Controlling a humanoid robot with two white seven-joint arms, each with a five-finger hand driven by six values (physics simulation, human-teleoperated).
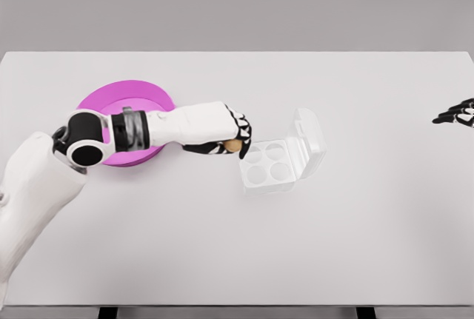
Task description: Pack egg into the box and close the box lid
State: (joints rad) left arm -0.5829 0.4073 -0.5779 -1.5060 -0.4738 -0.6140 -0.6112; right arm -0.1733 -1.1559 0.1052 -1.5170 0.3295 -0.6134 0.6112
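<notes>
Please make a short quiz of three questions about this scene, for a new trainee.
1. True or false: the lid of the egg box is closed.
2. What does the left hand hold? A) the egg B) the pink plate C) nothing
3. Fill in: the right hand shows at the picture's ____ edge.

Key:
1. False; the lid stands open and the four cups are empty.
2. A; held just left of the box.
3. Right, apart from the box.

Egg (233,145) mostly hidden within left hand (231,135); right hand (458,114) cut off by right edge.
</notes>
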